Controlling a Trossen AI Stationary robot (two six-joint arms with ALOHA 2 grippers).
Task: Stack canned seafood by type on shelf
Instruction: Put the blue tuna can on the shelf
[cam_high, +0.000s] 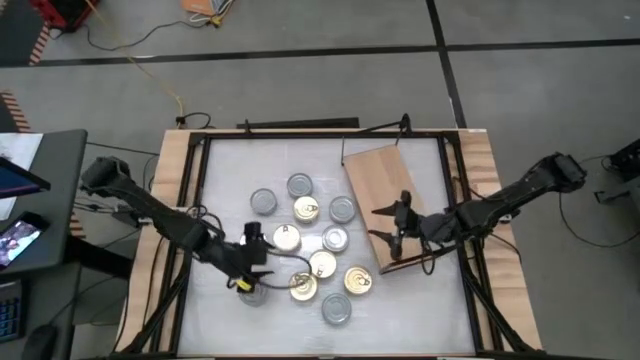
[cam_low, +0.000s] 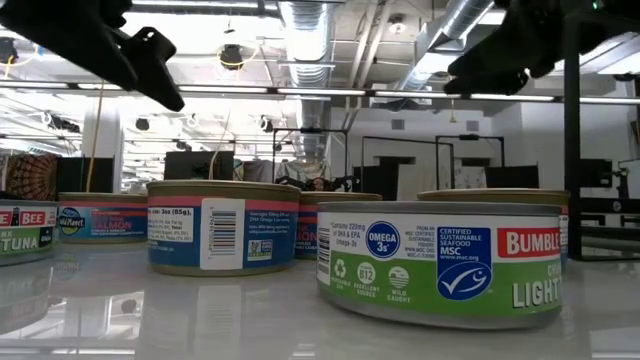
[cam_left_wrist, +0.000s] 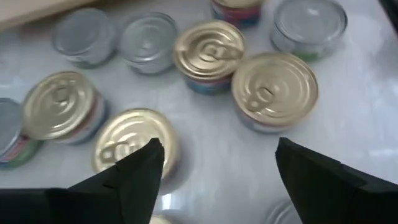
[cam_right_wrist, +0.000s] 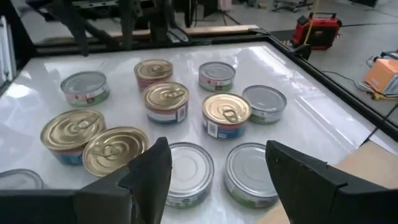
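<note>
Tins (cam_high: 310, 245) clustered between open left tool (cam_high: 262, 262) and right tool (cam_high: 392, 232).

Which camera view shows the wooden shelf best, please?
The high view: the whole shelf appears from above, lying tilted on the white table, right of the tins, no tins on it. The right wrist view shows one corner; the left wrist view, perhaps an edge; the low view, nothing identifiable.

Grey floor (cam_high: 300, 85) around the table, crossed by dark seam lines. A yellow cable (cam_high: 150, 70) trailed over it. A dark desk (cam_high: 45, 200) stood at one side (a lit screen (cam_high: 18, 180) on it). Beyond the table, the room had white walls (cam_low: 540, 135), exposed silver ducts (cam_low: 305, 30) overhead and long strip lights (cam_low: 330, 93). A red case (cam_right_wrist: 317, 28) sat on the floor.
</note>
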